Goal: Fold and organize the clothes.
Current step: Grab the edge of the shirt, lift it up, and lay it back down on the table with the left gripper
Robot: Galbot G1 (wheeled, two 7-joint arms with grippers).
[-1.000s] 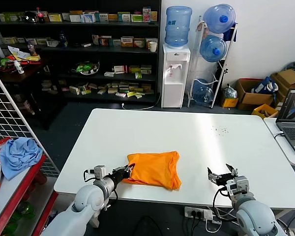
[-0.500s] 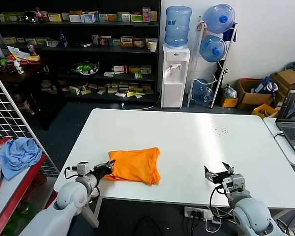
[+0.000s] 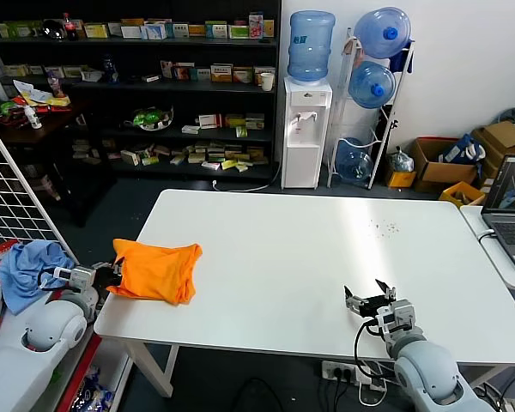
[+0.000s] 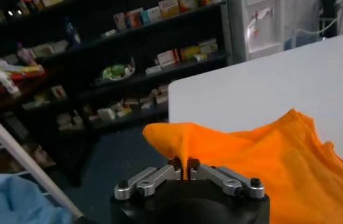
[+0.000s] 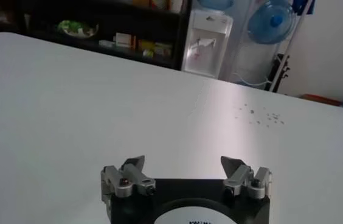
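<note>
The folded bright orange T-shirt (image 3: 154,270) lies at the left edge of the white table (image 3: 326,249), one end hanging past it. My left gripper (image 3: 110,276) is shut on a pinched fold of the shirt's left edge, just off the table's left side; the left wrist view shows the orange T-shirt (image 4: 263,158) rising from between the closed fingers of my left gripper (image 4: 185,167). No lettering shows on the shirt. My right gripper (image 3: 367,296) is open and empty above the table's front right part; it also shows in the right wrist view (image 5: 185,164).
A light blue cloth (image 3: 30,270) lies on a red-edged side stand at the left, beside a wire grid panel (image 3: 17,197). A laptop (image 3: 511,206) sits at the right. Shelves and a water dispenser (image 3: 306,129) stand behind the table.
My left gripper has dragged the orange T-shirt leftward across the table to its left edge. My right gripper has shifted slightly left and stays open.
</note>
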